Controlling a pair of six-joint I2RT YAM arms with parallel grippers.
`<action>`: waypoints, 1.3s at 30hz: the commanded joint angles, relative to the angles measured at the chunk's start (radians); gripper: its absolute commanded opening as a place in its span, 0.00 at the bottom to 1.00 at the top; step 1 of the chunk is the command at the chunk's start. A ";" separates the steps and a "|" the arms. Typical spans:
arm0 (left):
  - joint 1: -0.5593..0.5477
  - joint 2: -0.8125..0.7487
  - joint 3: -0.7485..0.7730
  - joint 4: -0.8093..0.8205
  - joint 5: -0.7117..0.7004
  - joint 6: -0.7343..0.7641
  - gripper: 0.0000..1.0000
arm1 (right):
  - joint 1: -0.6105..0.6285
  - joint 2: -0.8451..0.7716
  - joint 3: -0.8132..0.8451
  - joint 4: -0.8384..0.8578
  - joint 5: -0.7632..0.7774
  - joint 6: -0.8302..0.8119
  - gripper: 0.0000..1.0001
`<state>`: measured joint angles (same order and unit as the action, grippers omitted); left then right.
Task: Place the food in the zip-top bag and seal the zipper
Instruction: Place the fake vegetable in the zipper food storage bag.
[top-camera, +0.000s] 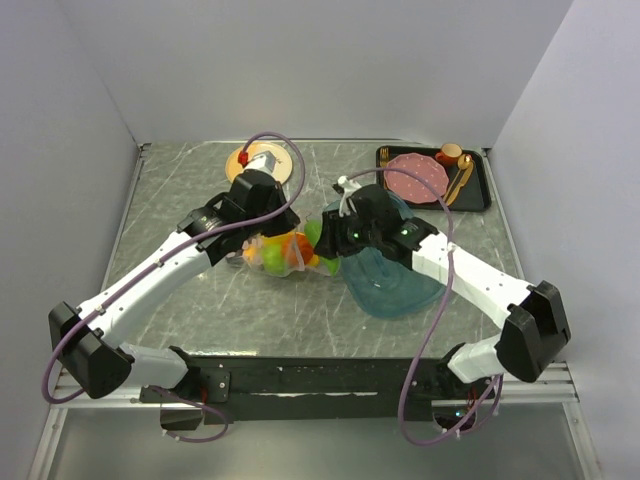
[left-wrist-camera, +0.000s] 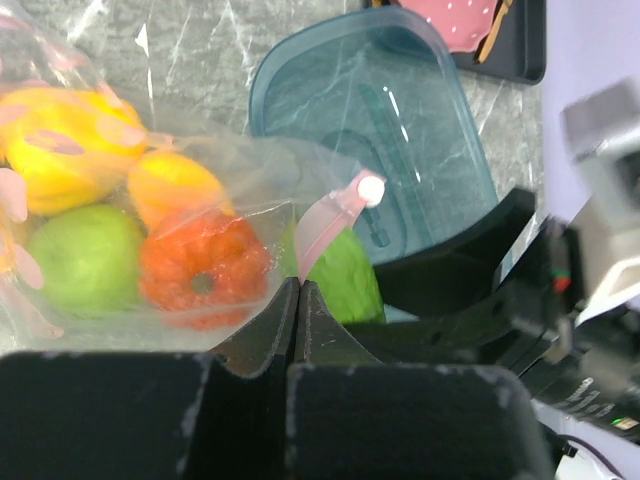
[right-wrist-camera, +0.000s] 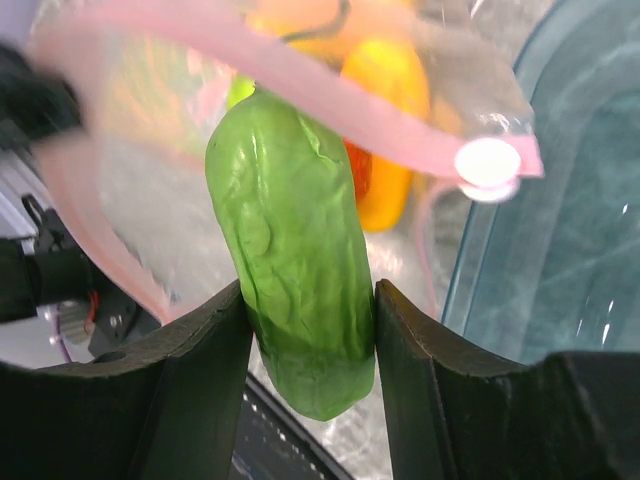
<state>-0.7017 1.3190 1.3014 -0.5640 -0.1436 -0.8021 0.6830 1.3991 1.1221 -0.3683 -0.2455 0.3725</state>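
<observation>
At table centre, right gripper (right-wrist-camera: 310, 297) clamps the green cucumber (right-wrist-camera: 292, 240), long axis pointing left at the zip-top bag (top-camera: 272, 255) mouth, held by left gripper (left-wrist-camera: 298, 292) pinching the zipper (left-wrist-camera: 325, 225).

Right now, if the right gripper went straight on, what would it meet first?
Likely the zipper of the zip-top bag, stretched just past the cucumber that the right gripper holds; depth is unclear.

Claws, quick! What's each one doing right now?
Left claw: closed, pinching the edge of the zip-top bag.
Right claw: closed on the green cucumber.
</observation>
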 joint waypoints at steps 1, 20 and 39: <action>-0.002 -0.038 -0.013 0.033 0.025 0.015 0.01 | 0.004 0.061 0.073 0.031 0.040 0.000 0.40; -0.002 -0.018 -0.005 0.039 0.096 0.030 0.01 | 0.007 0.155 0.091 0.192 0.209 0.210 0.51; -0.002 -0.017 0.015 0.032 0.088 0.034 0.01 | 0.038 0.230 0.050 0.457 -0.113 0.399 0.70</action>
<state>-0.6964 1.3190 1.2884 -0.5827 -0.0772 -0.7708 0.6888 1.6146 1.1507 0.0036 -0.2657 0.7639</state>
